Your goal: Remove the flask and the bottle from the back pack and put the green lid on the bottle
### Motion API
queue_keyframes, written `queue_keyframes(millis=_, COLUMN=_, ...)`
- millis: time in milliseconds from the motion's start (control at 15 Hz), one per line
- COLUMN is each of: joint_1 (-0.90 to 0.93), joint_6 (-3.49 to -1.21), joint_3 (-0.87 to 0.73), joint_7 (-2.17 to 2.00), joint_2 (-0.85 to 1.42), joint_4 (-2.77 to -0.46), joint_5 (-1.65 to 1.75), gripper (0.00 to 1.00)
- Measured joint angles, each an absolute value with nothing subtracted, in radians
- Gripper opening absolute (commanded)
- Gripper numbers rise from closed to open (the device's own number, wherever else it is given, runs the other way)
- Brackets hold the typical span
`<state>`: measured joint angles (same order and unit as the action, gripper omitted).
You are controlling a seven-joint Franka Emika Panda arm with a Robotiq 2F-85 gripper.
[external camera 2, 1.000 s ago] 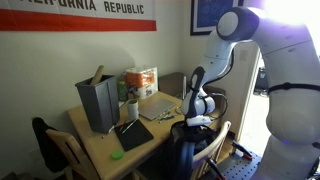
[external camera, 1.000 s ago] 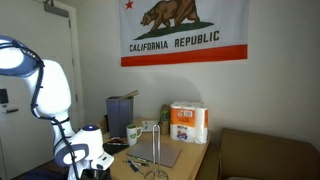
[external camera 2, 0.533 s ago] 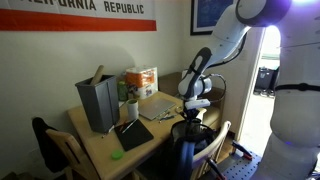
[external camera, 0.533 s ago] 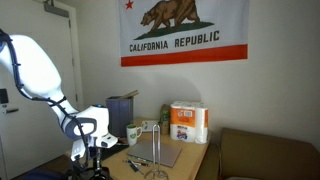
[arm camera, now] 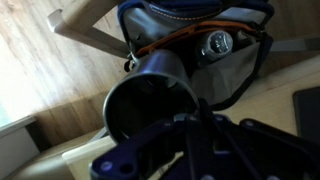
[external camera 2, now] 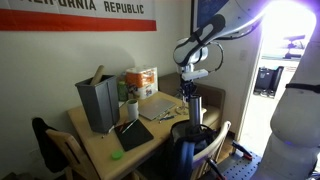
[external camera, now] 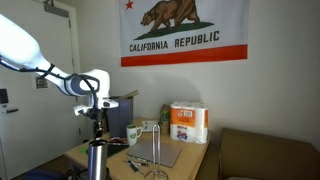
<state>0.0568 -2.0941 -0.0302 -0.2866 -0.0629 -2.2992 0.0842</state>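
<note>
My gripper (external camera: pixel 96 128) is shut on the top of the flask (external camera: pixel 97 160), a slim shiny silver metal cylinder that hangs upright below it. In an exterior view the gripper (external camera 2: pixel 190 92) holds the flask (external camera 2: pixel 195 108) above the black back pack (external camera 2: pixel 190 148), which sits on a chair at the table's end. The wrist view looks down along the flask (arm camera: pixel 140 100) into the open back pack (arm camera: pixel 235 70). A round pale top (arm camera: pixel 215 43) shows inside; it may be the bottle. A small green thing (external camera 2: pixel 117 155), perhaps the green lid, lies on the table.
On the wooden table (external camera 2: pixel 100 150) stand a grey bin (external camera 2: pixel 98 102), a paper-towel pack (external camera: pixel 188 122), a white-and-green mug (external camera: pixel 133 133), a wire stand (external camera: pixel 157 150) and a flat black mat (external camera 2: pixel 135 135). A brown sofa (external camera: pixel 270 155) is beside the table.
The arm has risen well up from the back pack. The flask has come up with the gripper and now hangs above the bag.
</note>
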Motion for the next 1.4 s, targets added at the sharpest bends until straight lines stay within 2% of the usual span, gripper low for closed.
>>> queue_keyframes(millis=400, joint_1=0.057, joint_6=-1.995, joint_3=0.035, joint_7=-0.305, joint_2=-0.109, joint_4=-2.086, joint_5=0.248, gripper=0.04)
queue_keyframes(millis=667, joint_1=0.053, joint_6=-2.028, joint_3=0.041, joint_7=-0.309, joint_2=-0.083, joint_4=-2.073, joint_5=0.258, gripper=0.04)
queue_keyframes(millis=1400, joint_1=0.010, joint_6=-2.489, joint_3=0.013, joint_7=-0.445, joint_2=0.001, joint_4=-2.313, joint_5=0.335, gripper=0.03)
